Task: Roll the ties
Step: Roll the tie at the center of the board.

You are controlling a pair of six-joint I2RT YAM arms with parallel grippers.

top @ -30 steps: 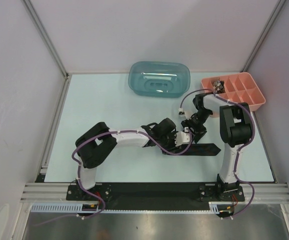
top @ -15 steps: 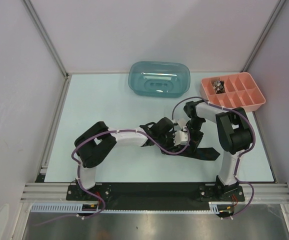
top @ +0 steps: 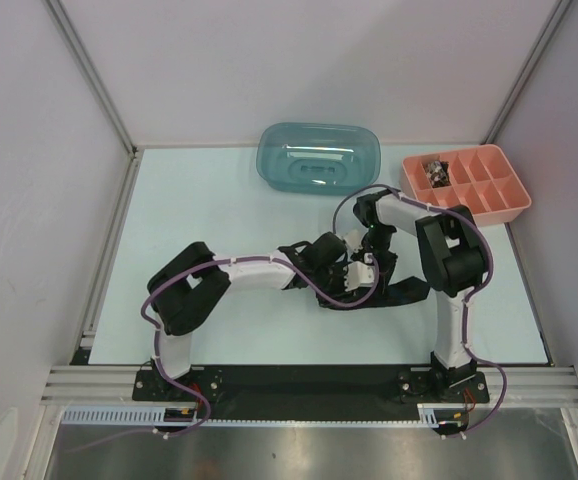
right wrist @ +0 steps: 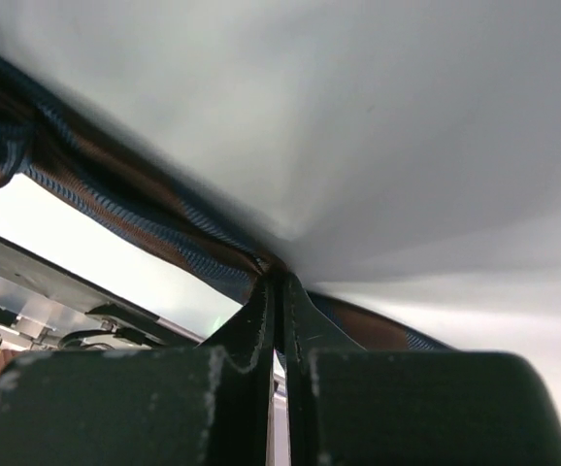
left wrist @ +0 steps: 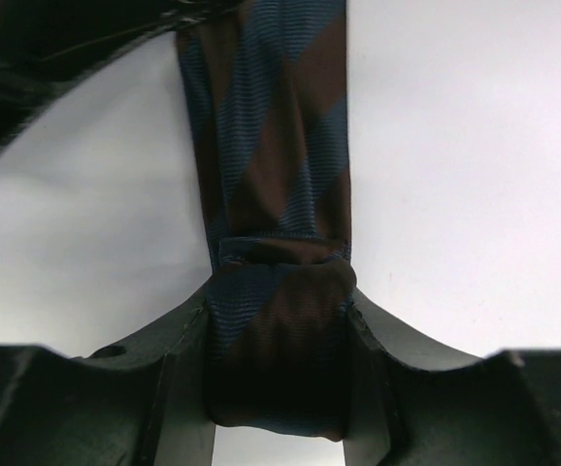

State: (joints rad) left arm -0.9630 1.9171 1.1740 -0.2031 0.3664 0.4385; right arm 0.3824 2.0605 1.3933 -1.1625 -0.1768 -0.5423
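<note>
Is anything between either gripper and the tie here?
Nothing visible. The left gripper holds the rolled end of the blue-and-brown striped fabric tie in its jaws; the right gripper is shut on its edge.

We see our left gripper (left wrist: 279,359) clasping a rolled fold of the blue-and-brown striped tie (left wrist: 271,146) between both fingers, while the flat strip runs straight up across the white table (left wrist: 475,194).

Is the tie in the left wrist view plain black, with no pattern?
No, the tie shows diagonal blue and brown stripes along its visible length.
</note>
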